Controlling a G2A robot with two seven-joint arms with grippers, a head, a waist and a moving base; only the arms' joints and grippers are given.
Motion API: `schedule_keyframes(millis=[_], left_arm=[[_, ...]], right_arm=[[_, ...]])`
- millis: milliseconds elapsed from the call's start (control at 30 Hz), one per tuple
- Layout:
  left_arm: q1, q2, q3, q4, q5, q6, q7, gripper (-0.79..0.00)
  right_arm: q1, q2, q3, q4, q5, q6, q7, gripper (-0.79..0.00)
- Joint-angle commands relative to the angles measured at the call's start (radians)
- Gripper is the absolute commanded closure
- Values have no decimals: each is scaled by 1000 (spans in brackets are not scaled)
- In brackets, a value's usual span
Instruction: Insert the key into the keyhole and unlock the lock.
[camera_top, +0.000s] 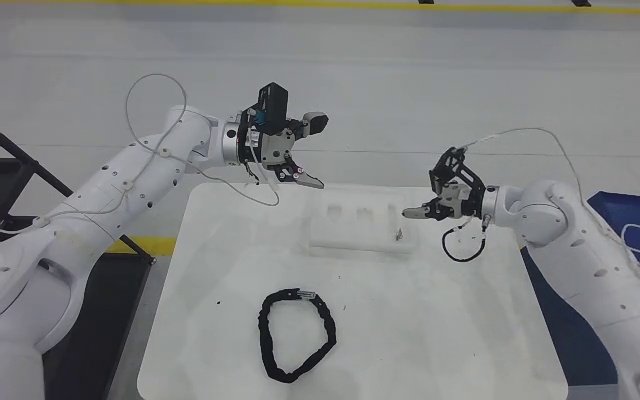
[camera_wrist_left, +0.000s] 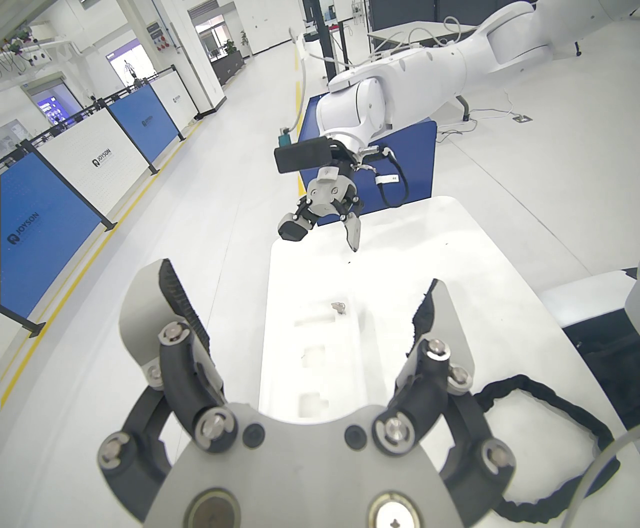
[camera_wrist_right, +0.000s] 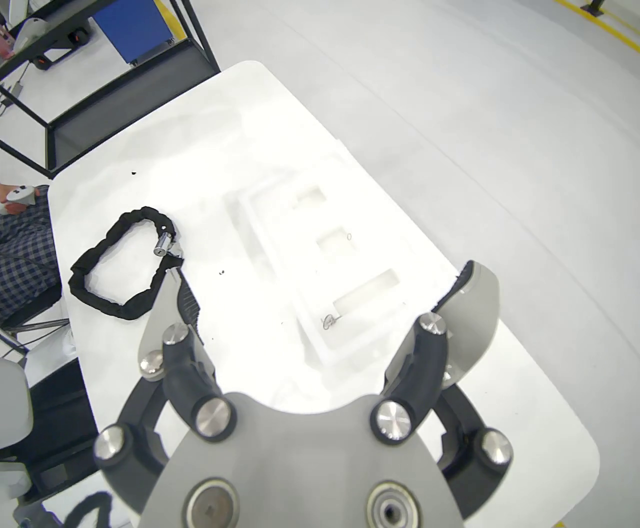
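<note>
A small metal key (camera_top: 398, 236) lies at the right end of a white foam tray (camera_top: 345, 235) at the back of the table; it also shows as the key (camera_wrist_left: 339, 306) and the key (camera_wrist_right: 330, 320). A black fabric-covered chain lock (camera_top: 295, 335) lies looped near the table's front, its silver lock cylinder (camera_wrist_right: 162, 245) at the loop's far end. My left gripper (camera_top: 315, 152) hangs open over the table's back left corner, empty. My right gripper (camera_top: 425, 190) is open and empty just right of the tray, close to the key. From the left wrist, the right gripper (camera_wrist_left: 325, 230) shows beyond the key.
The tray has three shallow recesses (camera_wrist_right: 315, 195). The white table (camera_top: 450, 330) has rounded corners and bare surface between tray and chain. A black frame (camera_wrist_right: 115, 95) stands off the left side, a blue cabinet (camera_wrist_left: 400, 160) behind the right arm.
</note>
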Motion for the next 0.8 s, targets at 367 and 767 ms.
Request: schedule_keyframes(millis=[367,767], left_arm=[[0,0,0,0,0,0,0,-785],[0,0,0,0,0,0,0,-785]], right_arm=[[50,-70,-110,145,92,110,52,-785],[100,-136,-169,304,249,209,162,-785]])
